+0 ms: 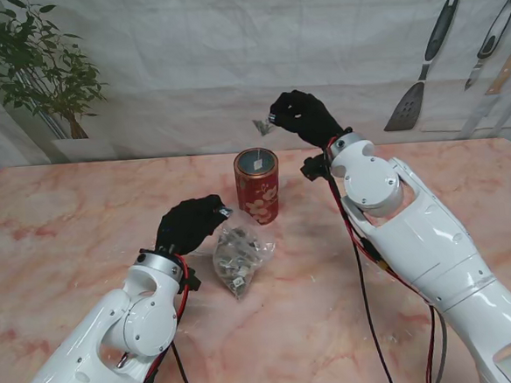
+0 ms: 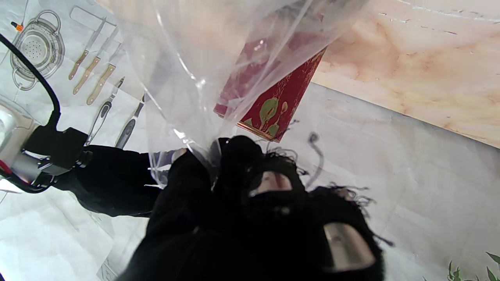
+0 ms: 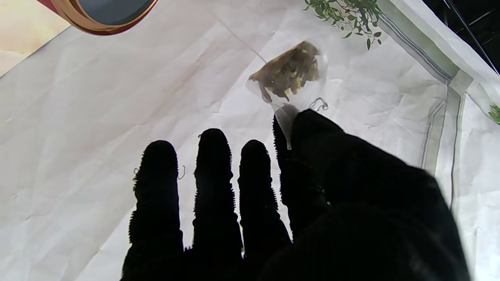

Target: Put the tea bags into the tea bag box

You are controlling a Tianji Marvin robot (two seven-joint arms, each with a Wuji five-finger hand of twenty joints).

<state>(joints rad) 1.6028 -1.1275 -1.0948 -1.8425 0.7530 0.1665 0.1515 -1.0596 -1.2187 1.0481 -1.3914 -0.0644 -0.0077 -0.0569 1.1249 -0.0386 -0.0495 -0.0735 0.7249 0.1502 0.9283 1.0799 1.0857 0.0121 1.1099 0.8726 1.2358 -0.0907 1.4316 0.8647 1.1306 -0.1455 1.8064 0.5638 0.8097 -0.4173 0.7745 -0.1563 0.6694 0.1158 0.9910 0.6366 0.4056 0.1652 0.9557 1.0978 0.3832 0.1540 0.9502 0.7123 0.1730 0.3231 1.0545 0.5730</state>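
A pink marble table (image 1: 56, 223) spreads beneath both arms, backed by a creased white sheet printed with kitchen utensils (image 1: 422, 66) and a leafy plant (image 1: 41, 71). The right hand (image 1: 301, 116), in a black glove, is raised above the table, up and beyond the red floral tea bag box (image 1: 257, 185). Its thumb and forefinger are pinched on one tea bag (image 3: 287, 74), which hangs from the fingertips (image 3: 308, 121) on the side toward the box, while the other three fingers stay straight and spread. In the right wrist view only the box's gold rim and dark open mouth (image 3: 109, 11) show, off to the side of the held tea bag. The left hand (image 1: 190, 224), also gloved in black, is low near the table, fingers bunched tight on the top edge of a clear plastic bag (image 1: 239, 256). That bag hangs above the table from this hand, near the foot of the box, and holds a heap of small tea bags. Bare marble lies open to the left of the left hand and around the right arm.
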